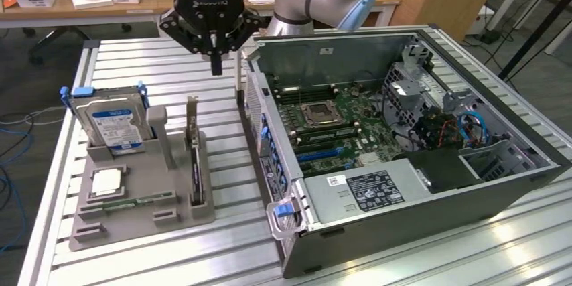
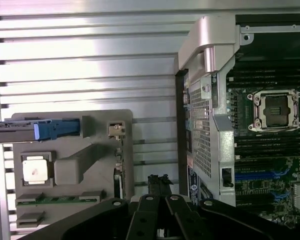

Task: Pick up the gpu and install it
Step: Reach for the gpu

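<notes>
The gpu (image 1: 194,165) stands on edge in a slot of the grey holder (image 1: 183,218), a thin dark card with its silver bracket at the far end. Seen from the wrist, the gpu (image 2: 118,167) is a narrow strip with its bracket toward the bare table. My gripper (image 1: 216,66) hangs above the table beyond the holder's far end, between it and the open computer case (image 1: 295,246). Its fingers are shut with nothing between them. In the wrist view the gripper (image 2: 159,181) sits between the holder and the case wall, apart from the card.
The holder also carries a hard drive (image 1: 112,122) with blue clips, a processor chip (image 1: 107,182) and a green memory stick (image 1: 138,200). The case lies open on its side, motherboard (image 1: 335,122) exposed. The slatted aluminium table (image 1: 134,65) has bare room behind the holder.
</notes>
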Available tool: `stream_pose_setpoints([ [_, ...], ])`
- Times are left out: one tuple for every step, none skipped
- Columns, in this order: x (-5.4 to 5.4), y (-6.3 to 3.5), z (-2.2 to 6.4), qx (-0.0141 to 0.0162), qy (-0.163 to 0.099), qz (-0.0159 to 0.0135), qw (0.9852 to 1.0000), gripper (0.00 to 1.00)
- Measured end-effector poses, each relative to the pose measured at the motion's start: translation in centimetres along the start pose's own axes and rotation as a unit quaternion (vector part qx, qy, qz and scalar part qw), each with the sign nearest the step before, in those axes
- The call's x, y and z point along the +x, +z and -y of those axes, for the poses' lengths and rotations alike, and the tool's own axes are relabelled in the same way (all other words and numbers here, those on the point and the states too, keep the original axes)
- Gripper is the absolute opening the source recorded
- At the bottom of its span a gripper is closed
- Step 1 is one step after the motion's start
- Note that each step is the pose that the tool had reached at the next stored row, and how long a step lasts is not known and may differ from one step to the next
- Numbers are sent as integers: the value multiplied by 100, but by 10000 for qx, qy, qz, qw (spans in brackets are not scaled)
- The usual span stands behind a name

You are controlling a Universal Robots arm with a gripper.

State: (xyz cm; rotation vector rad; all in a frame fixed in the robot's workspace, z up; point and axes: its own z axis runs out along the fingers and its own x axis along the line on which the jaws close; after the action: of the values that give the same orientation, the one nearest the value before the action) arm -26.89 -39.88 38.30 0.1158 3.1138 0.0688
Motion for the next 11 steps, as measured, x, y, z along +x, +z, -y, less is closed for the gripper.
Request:
stream_pose_setpoints([
  [12,0,1,0,0,1,10000,11],
  [25,0,2,0,0,0,10000,11],
  [36,-1,3,0,0,0,10000,11],
  [45,-1,3,0,0,0,10000,11],
  [53,-1,4,0,0,0,10000,11],
  [61,-2,5,0,0,0,10000,11],
  [71,-1,5,0,0,0,10000,11],
  [82,-1,6,0,0,0,10000,11],
  [93,-2,7,0,1,0,10000,11],
  [102,-2,7,0,0,0,10000,11],
  [111,-3,8,0,0,0,10000,11],
])
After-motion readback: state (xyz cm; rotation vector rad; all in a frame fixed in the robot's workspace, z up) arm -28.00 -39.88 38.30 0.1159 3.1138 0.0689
